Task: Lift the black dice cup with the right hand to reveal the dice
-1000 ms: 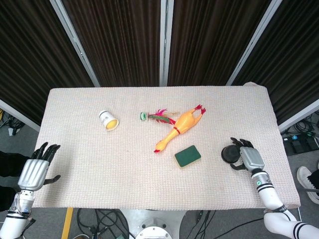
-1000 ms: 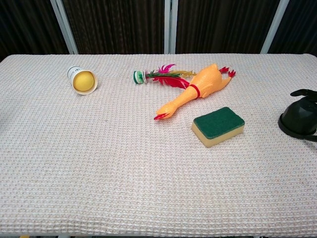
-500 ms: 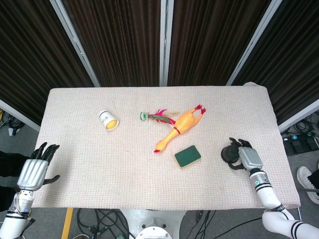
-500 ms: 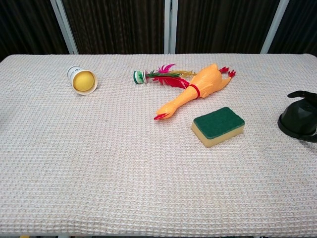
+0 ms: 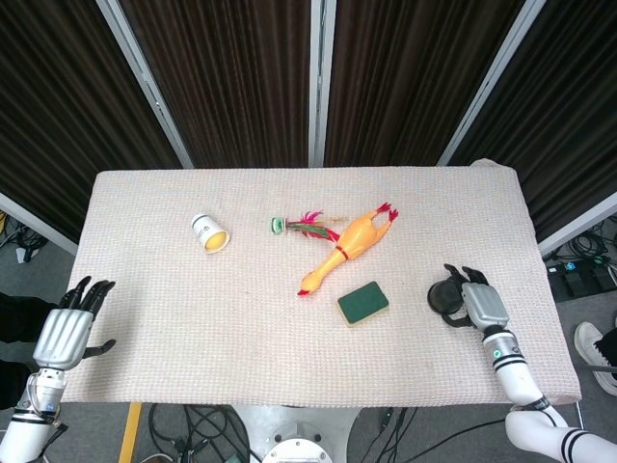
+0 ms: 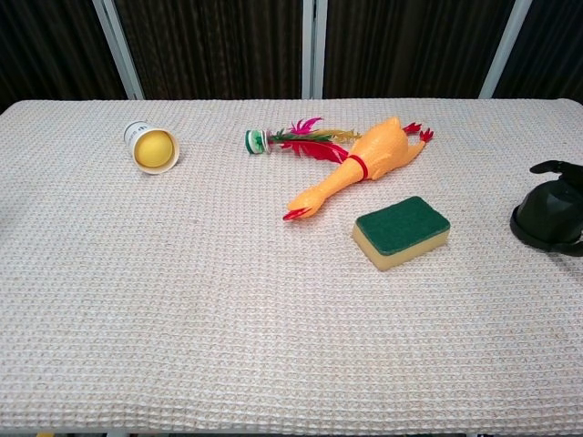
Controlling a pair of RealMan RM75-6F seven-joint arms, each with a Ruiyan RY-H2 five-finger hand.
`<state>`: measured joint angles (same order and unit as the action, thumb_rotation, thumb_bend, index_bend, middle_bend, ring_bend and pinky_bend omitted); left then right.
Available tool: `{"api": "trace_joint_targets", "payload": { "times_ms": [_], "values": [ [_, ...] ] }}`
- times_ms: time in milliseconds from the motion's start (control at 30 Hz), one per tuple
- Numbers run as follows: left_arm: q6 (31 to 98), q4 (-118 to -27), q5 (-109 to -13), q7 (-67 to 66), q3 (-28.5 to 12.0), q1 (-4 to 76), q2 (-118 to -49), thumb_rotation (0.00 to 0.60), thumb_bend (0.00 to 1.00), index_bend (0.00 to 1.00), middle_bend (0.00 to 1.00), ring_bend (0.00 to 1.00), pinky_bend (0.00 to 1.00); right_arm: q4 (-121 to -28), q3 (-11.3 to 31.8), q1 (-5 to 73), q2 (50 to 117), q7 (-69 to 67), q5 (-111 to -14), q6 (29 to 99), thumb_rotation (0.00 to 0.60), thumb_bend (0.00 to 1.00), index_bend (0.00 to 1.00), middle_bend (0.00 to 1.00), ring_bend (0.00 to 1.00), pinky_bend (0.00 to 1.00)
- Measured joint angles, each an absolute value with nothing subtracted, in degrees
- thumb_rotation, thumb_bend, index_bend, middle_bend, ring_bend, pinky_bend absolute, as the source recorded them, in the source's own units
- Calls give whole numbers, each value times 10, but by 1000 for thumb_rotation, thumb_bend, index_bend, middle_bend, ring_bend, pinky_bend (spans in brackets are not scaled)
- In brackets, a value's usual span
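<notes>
The black dice cup (image 5: 444, 299) stands mouth down on the cloth near the table's right edge, also in the chest view as the cup (image 6: 545, 219) at the frame's right border. My right hand (image 5: 480, 306) is against its right side, and its dark fingers (image 6: 555, 167) curl over the top and around the cup. The cup's base looks to be on the cloth. No dice show. My left hand (image 5: 66, 328) hovers off the table's front left corner, fingers spread and holding nothing; the chest view does not show it.
A green and yellow sponge (image 5: 362, 303) lies just left of the cup. Beyond it are a yellow rubber chicken (image 5: 345, 248), a feathered shuttlecock (image 5: 301, 226) and a tipped white paper cup (image 5: 210, 233). The table's right edge (image 5: 546, 289) is close to my right hand.
The right hand and the cup have shifted a touch left and up in the chest view. The left hand has barely moved.
</notes>
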<state>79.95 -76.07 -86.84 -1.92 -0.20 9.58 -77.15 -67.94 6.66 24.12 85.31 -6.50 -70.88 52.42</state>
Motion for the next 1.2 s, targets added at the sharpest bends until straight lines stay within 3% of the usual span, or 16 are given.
{"api": "trace_joint_targets", "payload": {
  "times_ms": [567,800,1033,1200],
  "values": [
    [796,-764,-871,-19,-1,98,-771,600,27,90,105,21,195,-707,74,244,829,-89,-751,563,600,204,0,383,13,0],
    [794,-769,-872,-21,-1,101,-769,600,26,90,105,21,203,-815,98,254,767,-90,-785,605,600,204,4,400,53,2],
    [796,-777,-872,-25,-3,102,-765,600,27,91,105,21,206,-968,132,246,685,-80,-850,717,600,204,75,424,86,46],
    [795,-779,-873,-23,-1,102,-764,600,27,91,105,21,207,-966,129,247,689,-53,-846,755,600,216,87,417,91,57]
  ]
}}
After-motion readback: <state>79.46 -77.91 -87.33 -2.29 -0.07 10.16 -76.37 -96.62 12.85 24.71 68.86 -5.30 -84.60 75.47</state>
